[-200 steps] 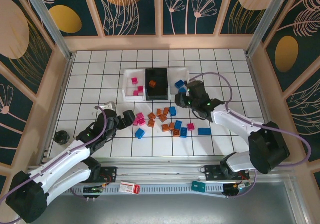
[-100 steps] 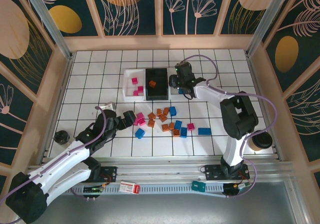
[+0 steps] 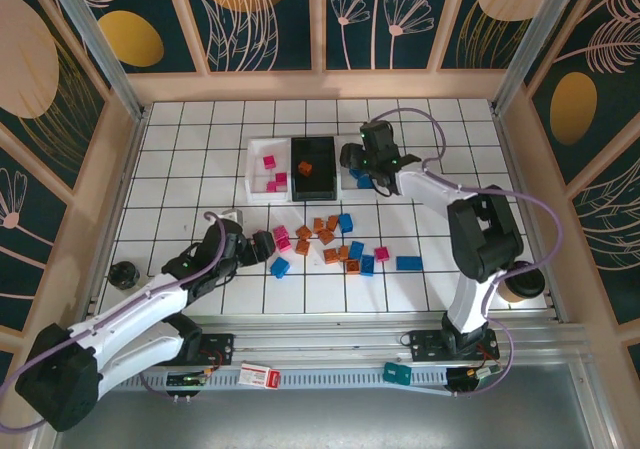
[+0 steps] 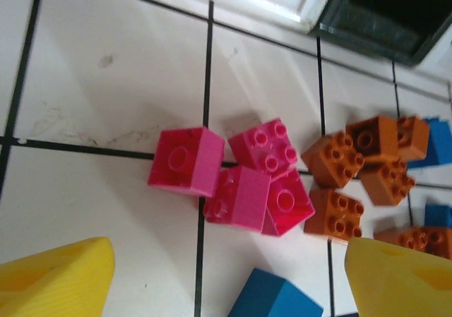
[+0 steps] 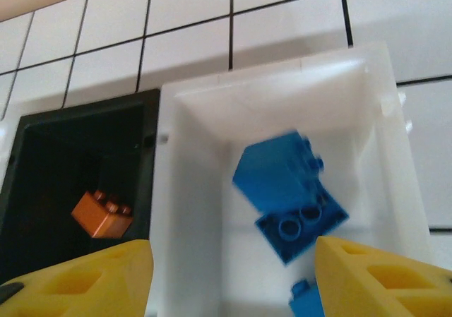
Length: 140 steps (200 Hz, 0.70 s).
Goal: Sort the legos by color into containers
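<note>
Legos (image 3: pixel 325 239) lie mostly loose mid-bench (image 3: pixel 180 159), near the containers (image 3: pixel 256 191). Over the white tray (image 5: pixel 191 190), the right fingers (image 5: pixel 381 278) are spread and grip nothing. A blue brick (image 5: pixel 279 172) inside is blurred, possibly not at rest. The black tray (image 5: pixel 42 147) holds one orange brick (image 5: pixel 102 214). The left fingers (image 4: pixel 56 278) are released, wide apart, near four pink bricks (image 4: pixel 236 183).
</note>
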Tool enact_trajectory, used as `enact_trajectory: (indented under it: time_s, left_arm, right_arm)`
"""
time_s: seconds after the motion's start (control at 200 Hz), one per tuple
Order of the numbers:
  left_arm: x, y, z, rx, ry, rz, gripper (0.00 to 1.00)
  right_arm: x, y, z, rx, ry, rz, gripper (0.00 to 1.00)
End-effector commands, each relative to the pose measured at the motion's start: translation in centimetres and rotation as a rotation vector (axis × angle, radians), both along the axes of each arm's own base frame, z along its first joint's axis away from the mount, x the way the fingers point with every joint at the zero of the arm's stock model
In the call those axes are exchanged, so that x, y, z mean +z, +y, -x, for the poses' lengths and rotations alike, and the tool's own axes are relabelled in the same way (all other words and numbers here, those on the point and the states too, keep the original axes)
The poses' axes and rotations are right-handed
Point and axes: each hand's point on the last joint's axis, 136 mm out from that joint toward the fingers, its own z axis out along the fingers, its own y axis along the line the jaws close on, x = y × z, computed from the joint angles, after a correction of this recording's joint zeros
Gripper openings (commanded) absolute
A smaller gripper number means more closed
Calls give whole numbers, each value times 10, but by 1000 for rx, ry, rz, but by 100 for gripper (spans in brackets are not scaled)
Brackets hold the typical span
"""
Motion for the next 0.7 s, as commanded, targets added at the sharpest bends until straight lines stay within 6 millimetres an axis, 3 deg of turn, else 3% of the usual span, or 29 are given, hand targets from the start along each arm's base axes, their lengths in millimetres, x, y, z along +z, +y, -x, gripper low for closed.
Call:
enact_trajectory:
  time_s: [0.0,0.145,0.27,0.42,0.551,0.696]
  left_arm:
    - [-2,-18,12,-86,17,-38,83]
    - [-23,-40,27,-155,43,-119,85]
    - [-34,-49,23,-170,39,-236,86]
    - [-41,-54,14,-175,34,-287,73]
    - [-49,-63,18,-210,57,-279,61]
    - [-57,-66,30,-240,87,-295,65]
  right_arm:
    - [11,6,23,16,-25,-55,62]
    - [-5,1,51,16,-2,-70,62]
    - [-11,-2,65,17,11,-97,62]
    - [-10,-9,74,7,8,-92,63]
    - [-6,-17,80,-8,-3,-87,63]
    - [-3,-25,87,-25,-13,-79,63]
